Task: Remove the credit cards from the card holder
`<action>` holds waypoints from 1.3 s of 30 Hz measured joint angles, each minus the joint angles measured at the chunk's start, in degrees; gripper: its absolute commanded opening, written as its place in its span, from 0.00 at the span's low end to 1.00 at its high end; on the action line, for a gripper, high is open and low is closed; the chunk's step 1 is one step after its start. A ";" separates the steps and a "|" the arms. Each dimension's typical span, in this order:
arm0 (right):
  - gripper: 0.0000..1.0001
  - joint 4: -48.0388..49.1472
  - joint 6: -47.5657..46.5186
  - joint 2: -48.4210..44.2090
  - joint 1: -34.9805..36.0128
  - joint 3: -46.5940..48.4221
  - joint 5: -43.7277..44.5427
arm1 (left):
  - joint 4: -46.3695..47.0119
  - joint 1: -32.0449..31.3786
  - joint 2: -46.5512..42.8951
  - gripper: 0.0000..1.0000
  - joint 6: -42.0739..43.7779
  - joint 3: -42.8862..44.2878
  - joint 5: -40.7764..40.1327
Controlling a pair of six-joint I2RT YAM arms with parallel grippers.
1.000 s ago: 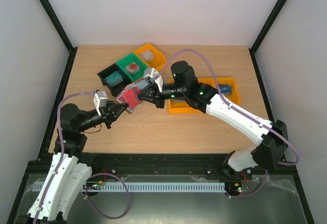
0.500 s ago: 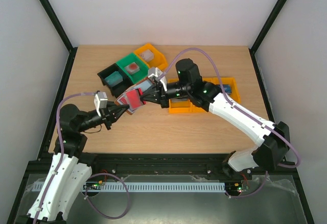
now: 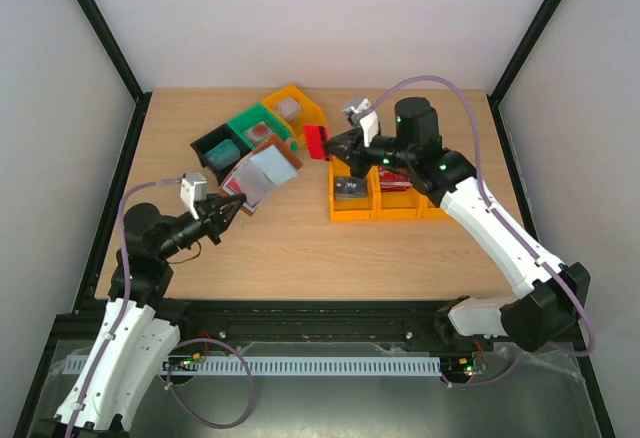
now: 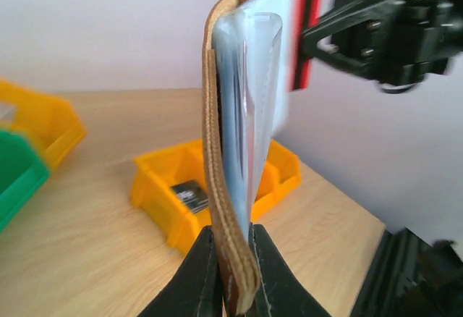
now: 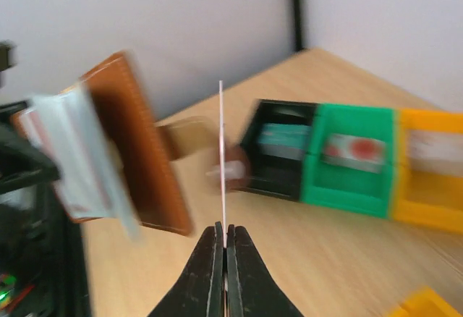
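Top external view: left gripper (image 3: 232, 206) clamped on brown card holder (image 3: 262, 171), held open above the table (image 3: 400, 258). Red credit card (image 3: 317, 142) apart from it, pinched in right gripper (image 3: 328, 144) near yellow bin (image 3: 312, 108). Bin labels too small to read.

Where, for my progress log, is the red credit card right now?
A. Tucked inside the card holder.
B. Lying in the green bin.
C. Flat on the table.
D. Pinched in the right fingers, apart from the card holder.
D: the red credit card stands edge-on between the right fingers, off the table, while the card holder sits apart in the left fingers.
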 measured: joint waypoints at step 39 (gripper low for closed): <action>0.02 1.36 -10.91 -10.91 -3.17 -11.74 -4.44 | -17.66 6.95 18.32 0.73 -32.81 -14.53 -27.04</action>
